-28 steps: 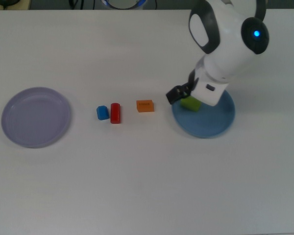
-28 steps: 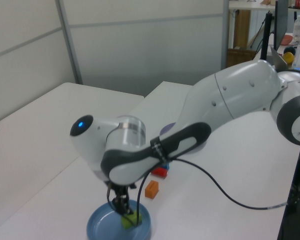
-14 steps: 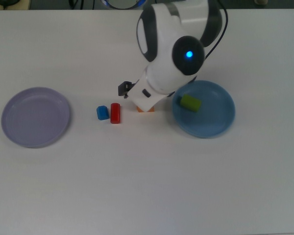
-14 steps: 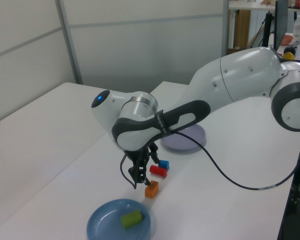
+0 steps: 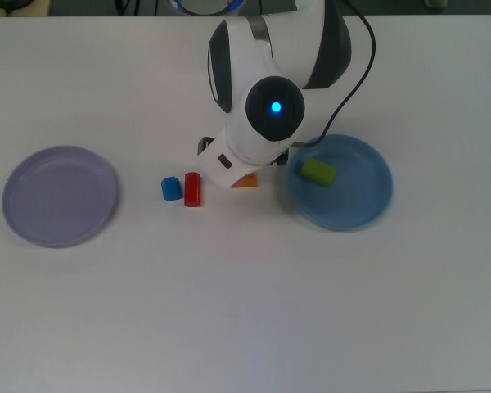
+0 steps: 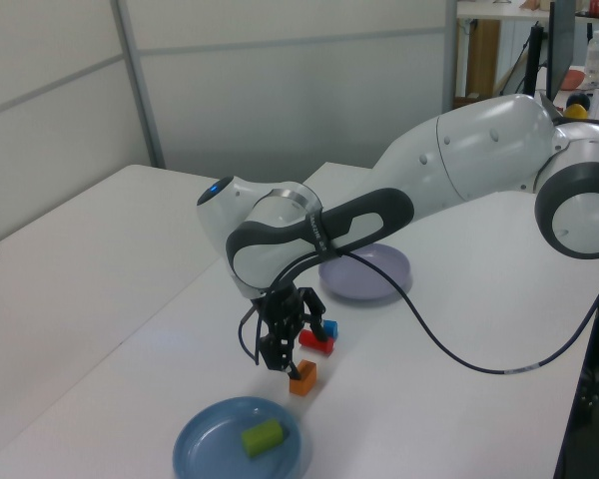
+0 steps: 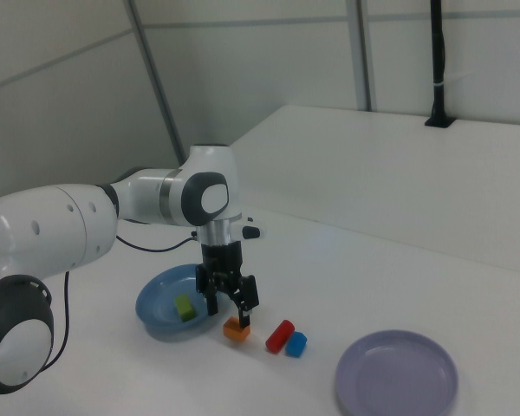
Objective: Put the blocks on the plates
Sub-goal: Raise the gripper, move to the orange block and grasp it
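Observation:
The green block [image 5: 318, 171] lies on the light blue plate [image 5: 353, 201] at the top view's right. An orange block [image 5: 247, 182] sits just left of that plate, mostly hidden under the arm in the top view. In the right view my gripper [image 7: 229, 312] hangs open just above the orange block [image 7: 236, 328], its fingers spread to either side. The red block [image 5: 192, 189] and the blue cube [image 5: 171, 188] lie side by side further left. At the top view's far left is the lavender plate [image 5: 60, 196], with nothing on it.
The white table [image 5: 245, 311] carries only these things. The arm's black cable [image 6: 459, 359] loops over the table in the left view. A black post [image 7: 437, 61] stands at the back in the right view.
The gripper left the green block on the blue plate and moved to the top view's left. It now hangs low over the orange block.

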Controlling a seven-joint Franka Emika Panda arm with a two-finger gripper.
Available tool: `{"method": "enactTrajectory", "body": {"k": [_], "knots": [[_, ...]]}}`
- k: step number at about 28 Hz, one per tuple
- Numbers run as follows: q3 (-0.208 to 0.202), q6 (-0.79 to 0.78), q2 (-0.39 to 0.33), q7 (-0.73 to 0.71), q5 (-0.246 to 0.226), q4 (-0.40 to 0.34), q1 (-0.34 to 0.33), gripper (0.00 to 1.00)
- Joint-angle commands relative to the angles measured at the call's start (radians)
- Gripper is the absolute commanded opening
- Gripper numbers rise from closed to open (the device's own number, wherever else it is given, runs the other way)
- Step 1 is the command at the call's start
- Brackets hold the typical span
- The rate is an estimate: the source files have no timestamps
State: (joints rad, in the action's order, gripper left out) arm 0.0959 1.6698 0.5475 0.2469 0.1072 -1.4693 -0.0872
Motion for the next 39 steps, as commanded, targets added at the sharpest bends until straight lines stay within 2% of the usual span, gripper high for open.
{"method": "enactTrajectory", "body": {"k": [1, 14, 19, 24, 28, 30, 32, 33, 34, 35, 36, 37, 39], "knots": [[-0.004, 0.016, 0.018, -0.011, -0.02, -0.009, -0.014, 1.0], [-0.005, 0.022, 0.04, -0.012, 0.0, -0.006, -0.009, 1.0], [-0.007, 0.088, 0.043, -0.006, 0.02, -0.006, -0.008, 1.0], [-0.007, 0.107, 0.06, -0.009, 0.032, -0.005, -0.006, 0.9], [-0.007, 0.108, 0.06, -0.012, 0.051, -0.005, -0.006, 0.88], [-0.007, 0.108, 0.06, -0.012, 0.052, -0.005, -0.006, 0.8], [-0.007, 0.108, 0.06, -0.015, 0.052, -0.005, -0.006, 0.53], [-0.005, 0.108, 0.06, -0.021, 0.052, -0.005, -0.006, 0.42], [-0.005, 0.108, 0.06, -0.029, 0.051, -0.005, -0.006, 0.37], [-0.005, 0.107, 0.06, -0.041, 0.049, -0.005, -0.006, 0.21], [-0.007, 0.108, 0.06, -0.041, 0.049, -0.003, -0.006, 0.1], [-0.007, 0.108, 0.058, -0.041, 0.048, -0.002, -0.006, 0.03], [-0.007, 0.107, 0.055, -0.041, 0.042, 0.0, -0.005, 0.0]]}}
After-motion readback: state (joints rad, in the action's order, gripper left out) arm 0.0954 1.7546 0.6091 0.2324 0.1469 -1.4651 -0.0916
